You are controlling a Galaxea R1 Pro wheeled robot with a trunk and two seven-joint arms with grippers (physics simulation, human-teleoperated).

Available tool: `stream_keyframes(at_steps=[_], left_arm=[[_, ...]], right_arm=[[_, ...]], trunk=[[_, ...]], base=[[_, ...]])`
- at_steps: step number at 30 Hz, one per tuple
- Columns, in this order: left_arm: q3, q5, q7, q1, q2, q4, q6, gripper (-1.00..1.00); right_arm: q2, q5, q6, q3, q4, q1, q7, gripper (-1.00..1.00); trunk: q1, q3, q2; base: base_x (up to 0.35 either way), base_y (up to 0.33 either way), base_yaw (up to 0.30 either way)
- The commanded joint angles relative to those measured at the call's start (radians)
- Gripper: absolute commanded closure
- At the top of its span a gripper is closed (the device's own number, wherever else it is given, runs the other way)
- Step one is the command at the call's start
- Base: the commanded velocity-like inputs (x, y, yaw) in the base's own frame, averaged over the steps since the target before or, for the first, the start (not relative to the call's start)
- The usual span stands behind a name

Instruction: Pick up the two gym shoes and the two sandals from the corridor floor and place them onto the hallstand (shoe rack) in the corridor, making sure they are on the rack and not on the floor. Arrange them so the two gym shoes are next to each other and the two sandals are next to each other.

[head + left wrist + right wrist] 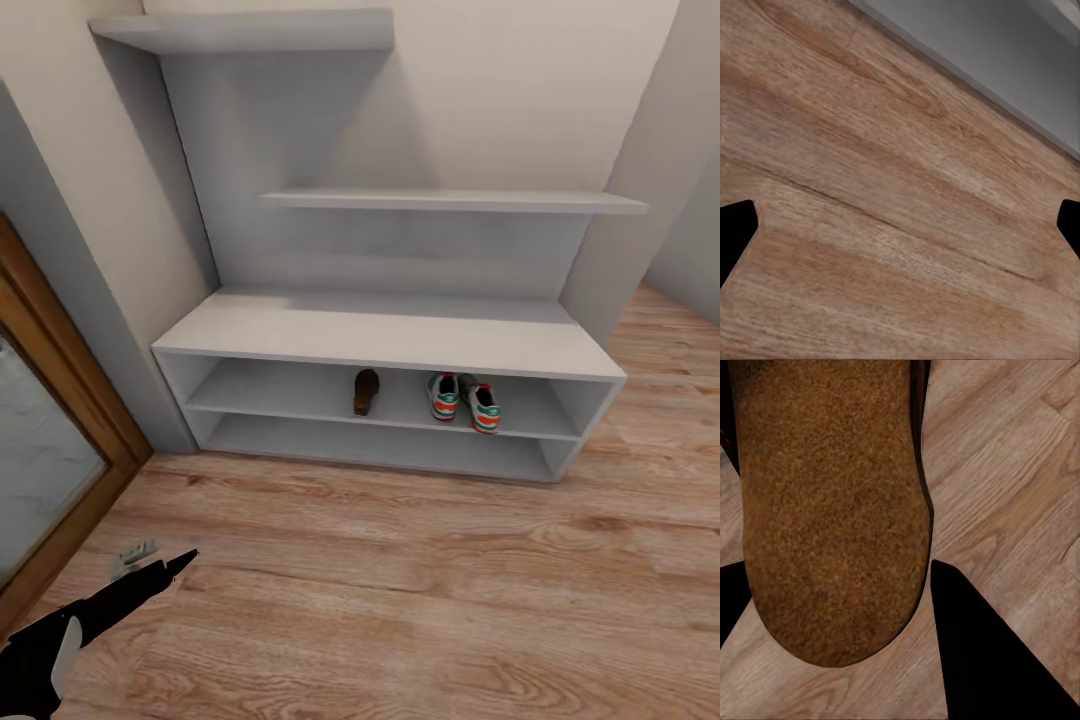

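Already we see both gym shoes [464,398] side by side on the upper low shelf of the shoe rack [390,338], centre right of the head view, with one sandal [366,391] a little to their left, leaving room beside it for its partner. That second sandal [832,510] sits clamped between the fingers of our right gripper [840,607], footbed toward the camera, above the floor [400,580]. Our left gripper [900,225] points down at bare planks, fingers spread wide and empty; that arm reaches from the lower left corner.
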Motion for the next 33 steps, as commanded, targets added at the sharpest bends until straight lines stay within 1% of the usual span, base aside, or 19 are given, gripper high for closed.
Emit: stream_keyframes(at_steps=[1, 25, 30, 33], left_arm=[[0.000, 0.000, 0.000, 0.000, 0.000, 0.000, 0.000, -1.00], [0.000, 0.000, 0.000, 0.000, 0.000, 0.002, 0.000, -1.00], [0.000, 0.000, 0.000, 0.000, -0.001, 0.003, 0.000, -1.00], [0.000, 0.000, 0.000, 0.000, -0.001, 0.003, 0.000, -1.00]], right_arm=[[0.000, -0.003, 0.000, 0.000, 0.000, 0.000, -0.004, 1.00], [0.000, -0.003, 0.000, 0.000, 0.000, 0.000, -0.004, 1.00], [0.000, -0.003, 0.000, 0.000, 0.000, 0.000, -0.004, 1.00], [0.000, -0.003, 0.000, 0.000, 0.000, 0.000, -0.004, 1.00]], trunk=[[0.000, 0.000, 0.000], [0.000, 0.000, 0.000], [0.000, 0.000, 0.000], [0.000, 0.002, 0.000]], base=[[0.000, 0.350, 0.000], [0.000, 0.349, 0.000], [0.000, 0.158, -0.005], [0.000, 0.022, -0.165]])
